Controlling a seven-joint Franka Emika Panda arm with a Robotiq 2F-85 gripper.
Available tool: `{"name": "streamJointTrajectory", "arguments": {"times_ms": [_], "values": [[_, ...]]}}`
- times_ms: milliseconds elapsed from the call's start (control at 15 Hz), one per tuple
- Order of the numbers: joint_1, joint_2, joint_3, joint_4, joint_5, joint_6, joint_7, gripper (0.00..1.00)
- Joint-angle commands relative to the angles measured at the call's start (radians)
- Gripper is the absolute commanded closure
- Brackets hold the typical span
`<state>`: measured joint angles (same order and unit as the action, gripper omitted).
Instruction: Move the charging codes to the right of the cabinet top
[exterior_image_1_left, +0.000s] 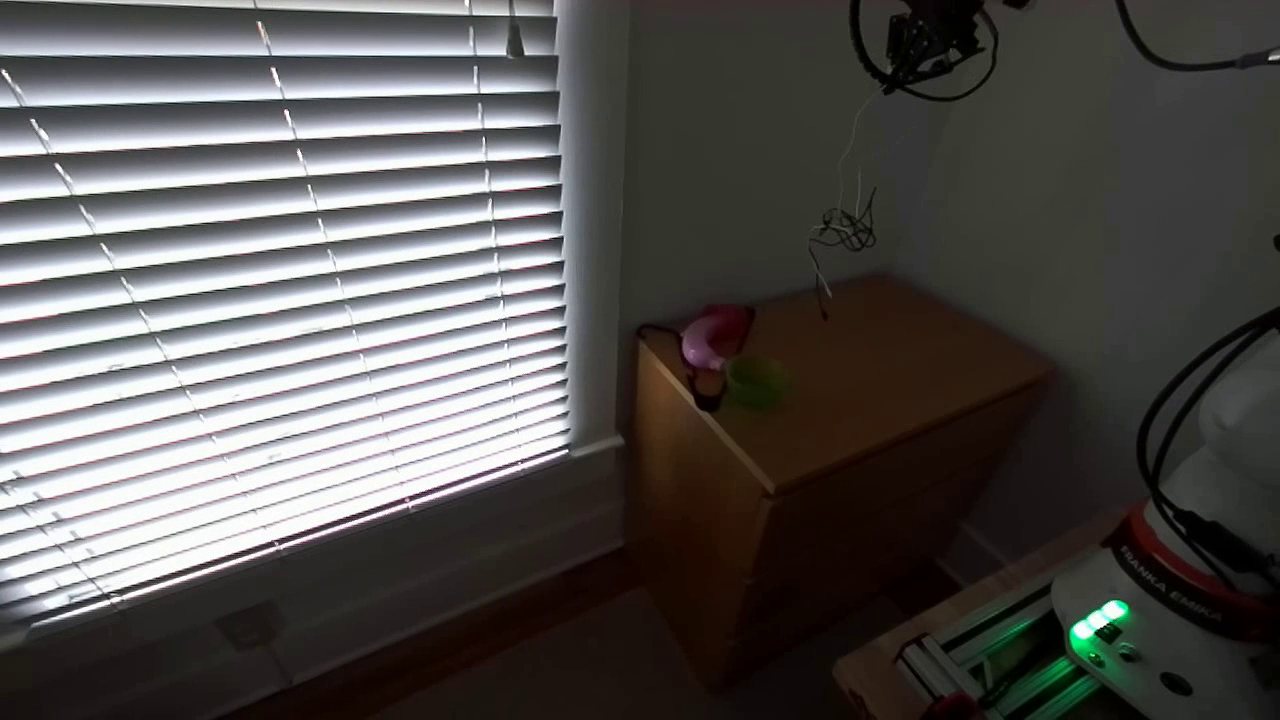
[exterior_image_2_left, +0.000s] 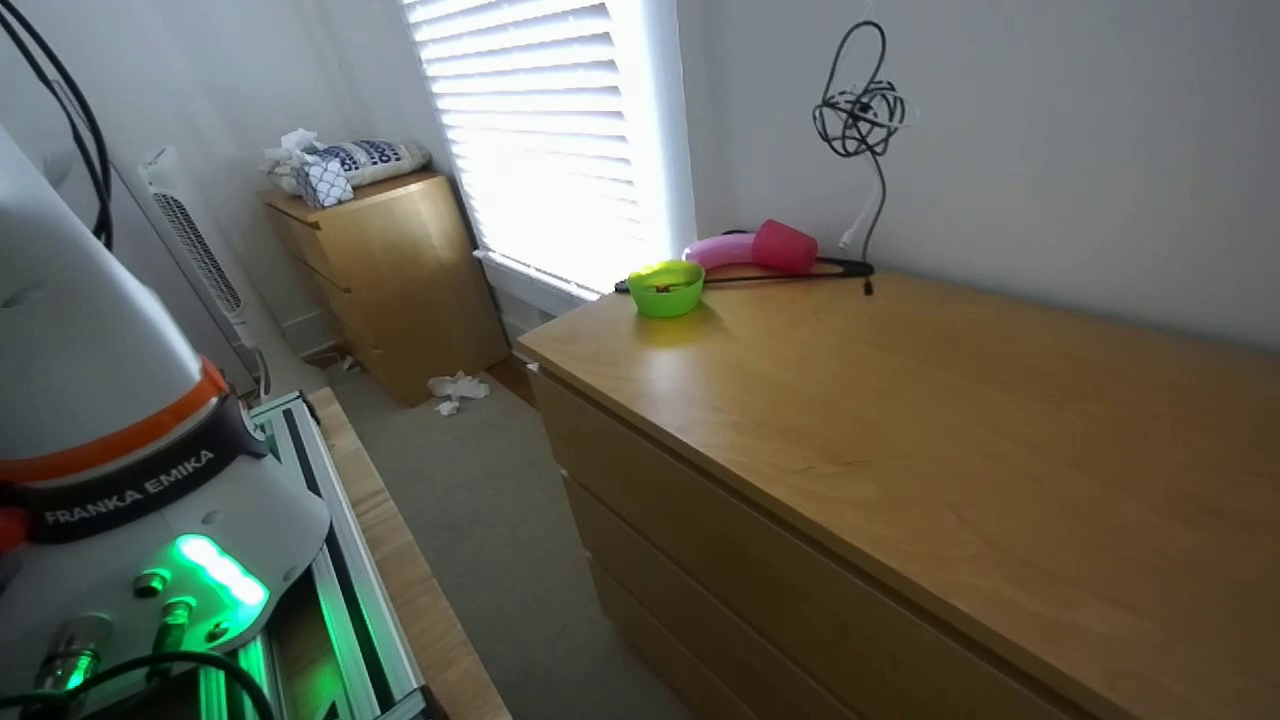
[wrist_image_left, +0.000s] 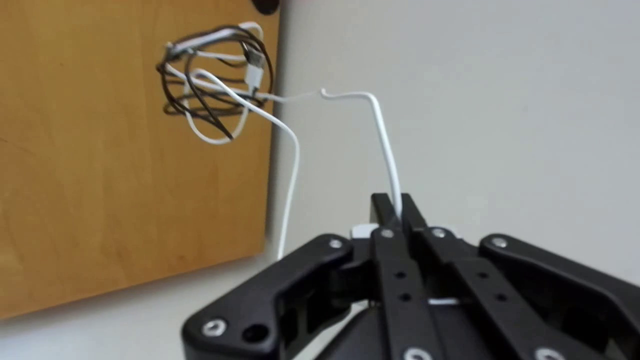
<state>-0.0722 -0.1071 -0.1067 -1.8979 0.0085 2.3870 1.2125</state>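
Up they hang, the charging cables (exterior_image_2_left: 860, 118), a loose black-and-white tangle in the air over the cabinet top (exterior_image_2_left: 960, 420)! The gripper (wrist_image_left: 397, 206) is clenched, pinching 1 thin white strand (wrist_image_left: 384, 145) near its tips. Judging by looks, this load is light and limp, ready to swing; 1 slim strand could slide or let the loops unravel. A hold around the whole bundle seems surer, sparing the stiffer plug (wrist_image_left: 254, 72). And the trailing tail: touching the cabinet top or clear of it? Can't tell!
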Motion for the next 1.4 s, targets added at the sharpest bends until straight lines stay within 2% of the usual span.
{"name": "streamJointTrajectory", "arguments": {"times_ms": [0, 200, 400, 667, 1000, 1067, 1200, 1267, 1333], "values": [[-0.067, -0.007, -0.033, -0.106, 0.053, 0.016, 0.04, 0.99], [-0.132, 0.012, -0.066, -0.19, -0.026, 0.095, 0.152, 0.99], [-0.197, 0.057, -0.104, -0.252, -0.182, 0.239, 0.296, 0.99], [-0.226, 0.16, -0.158, -0.282, -0.256, 0.376, 0.41, 0.99], [-0.191, 0.339, -0.197, -0.288, -0.175, 0.528, 0.369, 0.99], [-0.217, 0.376, -0.167, -0.284, -0.191, 0.57, 0.382, 0.99], [-0.228, 0.442, -0.141, -0.277, -0.168, 0.641, 0.368, 0.99], [-0.185, 0.47, -0.165, -0.278, -0.083, 0.668, 0.307, 0.99], [-0.194, 0.493, -0.139, -0.275, -0.032, 0.686, 0.281, 0.99]]}}
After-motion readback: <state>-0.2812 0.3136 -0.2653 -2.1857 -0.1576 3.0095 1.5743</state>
